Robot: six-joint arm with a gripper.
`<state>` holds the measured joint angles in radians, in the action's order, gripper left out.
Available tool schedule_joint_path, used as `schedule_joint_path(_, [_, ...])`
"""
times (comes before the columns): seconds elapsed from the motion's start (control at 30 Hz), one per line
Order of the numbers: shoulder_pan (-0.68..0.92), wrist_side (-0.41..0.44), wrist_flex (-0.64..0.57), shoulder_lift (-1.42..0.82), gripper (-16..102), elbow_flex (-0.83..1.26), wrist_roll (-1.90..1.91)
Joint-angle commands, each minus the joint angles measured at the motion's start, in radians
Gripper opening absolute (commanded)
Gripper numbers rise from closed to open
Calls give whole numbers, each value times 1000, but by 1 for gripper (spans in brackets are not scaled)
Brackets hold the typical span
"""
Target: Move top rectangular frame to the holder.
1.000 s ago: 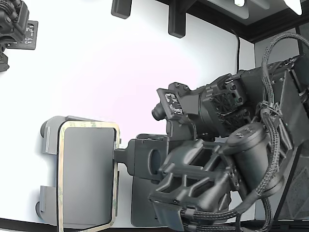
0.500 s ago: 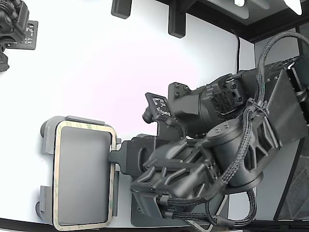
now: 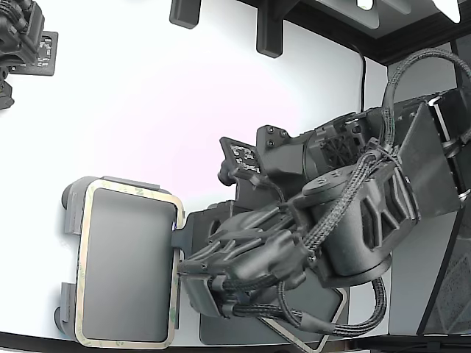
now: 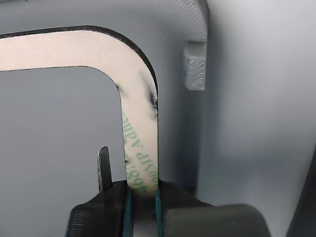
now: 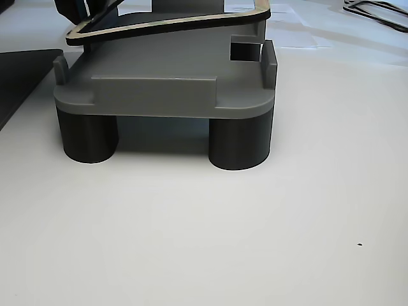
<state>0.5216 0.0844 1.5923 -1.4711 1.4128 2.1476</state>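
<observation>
The gripper [image 4: 143, 195] is clamped on the top rectangular frame [image 4: 140, 133], pinching one long side of that thin beige strip between its dark jaws, close to a rounded corner. In the wrist view faint green lettering shows on the strip, and a dark smudge marks its edge near the corner.

In the exterior view the frame [image 3: 82, 257] sits at the lower left of the picture, hanging over the light grey holder [image 3: 71, 213], with the arm's black bulk reaching in from the right. The outline looks roughly lined up with the tray beneath it.

The low side view tells more: the frame [image 5: 191, 21] is not seated. It rides tilted above the holder [image 5: 159, 89], one end up near the right-hand tab, the other dipping toward the upper left of the picture, where something dark, likely the gripper, meets it. The holder stands on dark round legs [image 5: 239, 143] on a white table [image 5: 255, 242].

The risks from here look plain enough. Letting go while tilted would probably leave one corner perched on a raised tab rather than inside the rim. Pushing down with the frame offset could bend so thin a part, or nudge the holder on its legs. A one-edge pinch may also let the free end sag.
</observation>
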Motion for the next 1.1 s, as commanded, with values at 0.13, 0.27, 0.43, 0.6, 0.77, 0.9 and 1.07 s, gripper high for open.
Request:
schedule_joint_path(0.13, [-23,-8,26,-6,-12,-57,-21])
schedule_joint_path(0.27, [-40,-14,18,0,-12,-49,-37])
schedule_joint_path(0.43, [-49,-20,-6,0,-12,-26,-43])
schedule_joint_path(0.6, [-49,-25,-14,8,-12,-25,-41])
schedule_joint_path(0.77, [-48,-23,-18,6,-12,-8,-48])
schedule_joint_path(0.9, [-48,-23,-37,-15,-12,28,-55])
schedule_joint_path(1.07, [-48,-28,-41,-21,-12,40,-55])
